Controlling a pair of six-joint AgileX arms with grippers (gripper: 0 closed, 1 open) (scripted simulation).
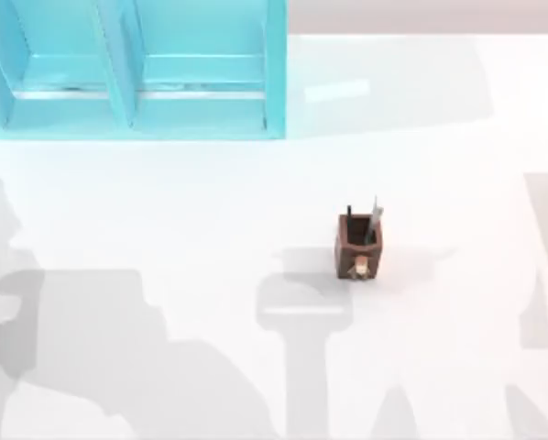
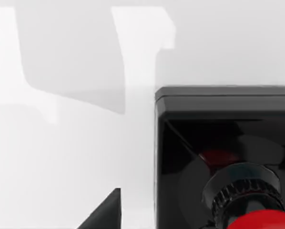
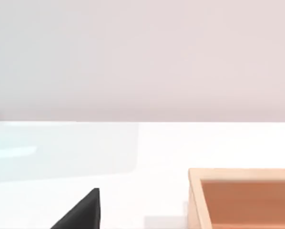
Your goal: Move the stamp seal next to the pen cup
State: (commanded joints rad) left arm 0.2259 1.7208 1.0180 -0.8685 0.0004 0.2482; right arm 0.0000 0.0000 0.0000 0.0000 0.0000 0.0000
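**Stamp seal** (image 2: 228, 167). Black square block base, ribbed black collar, glossy red round knob on top. In the left wrist view it lies close under the left gripper (image 2: 104, 212), just beside the one dark fingertip in sight. Judged stiff, compact and moderately light; the polished knob looks slippery and rounded, so the flat sides of the base or the ribbed collar offer the safer hold. Probably top-heavy if taken by the knob alone.

**Pen cup** (image 1: 358, 246). Small brown square box, upright on the white table (image 1: 210, 202), holding a dark pen and a grey pen, pale mark on its front face. Stands right of the table's centre, well apart from both arms. Likely to tip if nudged.

**Left gripper.** At the far left edge of the top view, hovering near the stamp seal. Whether its fingers are apart or together cannot be told.

**Right gripper** (image 3: 80, 212). Parked at the right side, near a pale wooden tray (image 3: 195, 195). Finger state cannot be told.

**Blue shelf unit** (image 1: 127, 73). At the table's far left corner, away from both grippers.
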